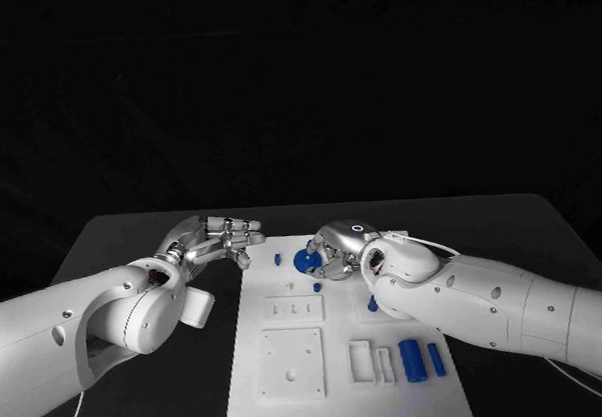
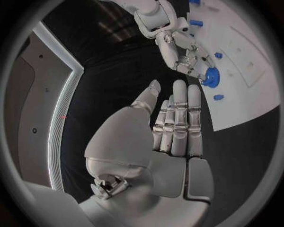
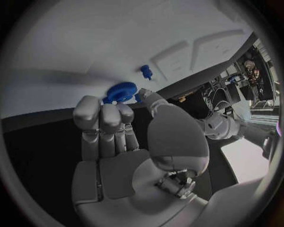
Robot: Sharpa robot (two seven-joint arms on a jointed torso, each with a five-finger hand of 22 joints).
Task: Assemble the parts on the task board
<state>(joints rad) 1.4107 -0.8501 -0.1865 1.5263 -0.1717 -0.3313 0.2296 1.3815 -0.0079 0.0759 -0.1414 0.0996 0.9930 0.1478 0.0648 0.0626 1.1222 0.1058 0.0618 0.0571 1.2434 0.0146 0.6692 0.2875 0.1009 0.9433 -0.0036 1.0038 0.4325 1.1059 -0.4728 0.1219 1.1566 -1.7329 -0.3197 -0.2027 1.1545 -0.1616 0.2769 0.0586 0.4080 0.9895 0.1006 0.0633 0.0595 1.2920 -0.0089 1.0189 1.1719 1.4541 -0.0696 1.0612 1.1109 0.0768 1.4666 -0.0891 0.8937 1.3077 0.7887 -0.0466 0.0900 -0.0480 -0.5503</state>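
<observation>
The white task board (image 1: 344, 405) lies in the middle of the table. At its far end my right hand (image 1: 340, 249) pinches a blue gear (image 1: 308, 260) between thumb and fingertips, low over the board. The right wrist view shows the gear (image 3: 120, 92) at the tips of that hand (image 3: 118, 142), with a small blue peg (image 3: 146, 71) standing in the board beyond it. My left hand (image 1: 215, 240) hovers left of the board's far corner, fingers straight and holding nothing. In its wrist view the left hand (image 2: 174, 127) points toward the gear (image 2: 211, 75).
Small blue pegs (image 1: 277, 258) (image 1: 316, 287) stand near the gear. Two blue cylinders (image 1: 411, 360) (image 1: 435, 357) lie at the board's near right beside white raised blocks (image 1: 363, 361). A square recessed plate (image 1: 291, 362) sits near left. Black table surrounds the board.
</observation>
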